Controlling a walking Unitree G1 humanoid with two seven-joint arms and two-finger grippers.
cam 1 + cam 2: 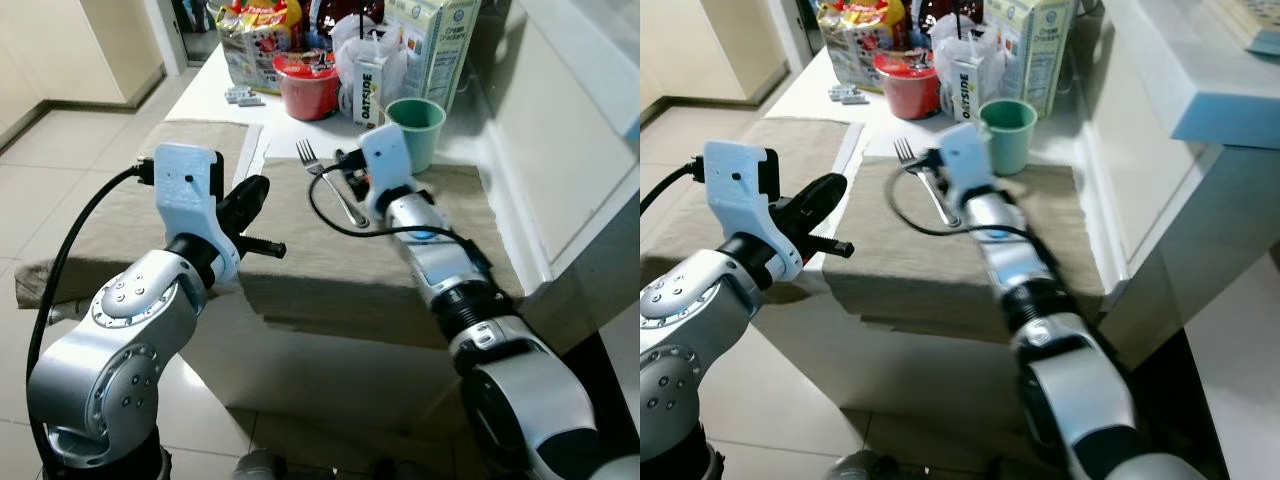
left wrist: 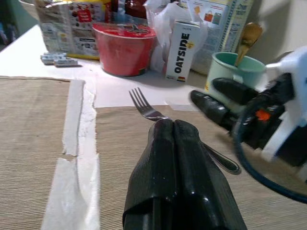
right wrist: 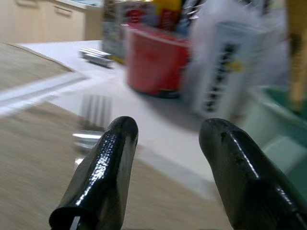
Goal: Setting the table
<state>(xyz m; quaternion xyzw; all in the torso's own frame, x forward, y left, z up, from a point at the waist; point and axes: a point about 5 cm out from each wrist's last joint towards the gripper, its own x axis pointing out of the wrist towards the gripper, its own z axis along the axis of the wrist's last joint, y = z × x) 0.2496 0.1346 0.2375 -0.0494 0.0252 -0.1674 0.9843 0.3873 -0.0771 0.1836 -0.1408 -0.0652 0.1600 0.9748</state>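
Fork (image 1: pixel 331 186) laid on right placemat (image 1: pixel 300 270); left placemat (image 1: pixel 110 215) bare. Right gripper (image 3: pixel 168 167) spread wide, empty, near green cup (image 1: pixel 415 128). Left gripper (image 2: pixel 175 158) pinched closed, empty.

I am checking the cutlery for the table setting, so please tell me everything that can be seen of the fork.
The fork looks like plain shiny metal, with four tines and a slim handle that widens to a rounded end. It lies flat on the brown placemat, tines pointing toward the red bowl and handle running back toward the robot. The right gripper, fingers open, is just above its handle beside the green cup, but the pictures show no grasp. The left gripper is shut and apart from it.
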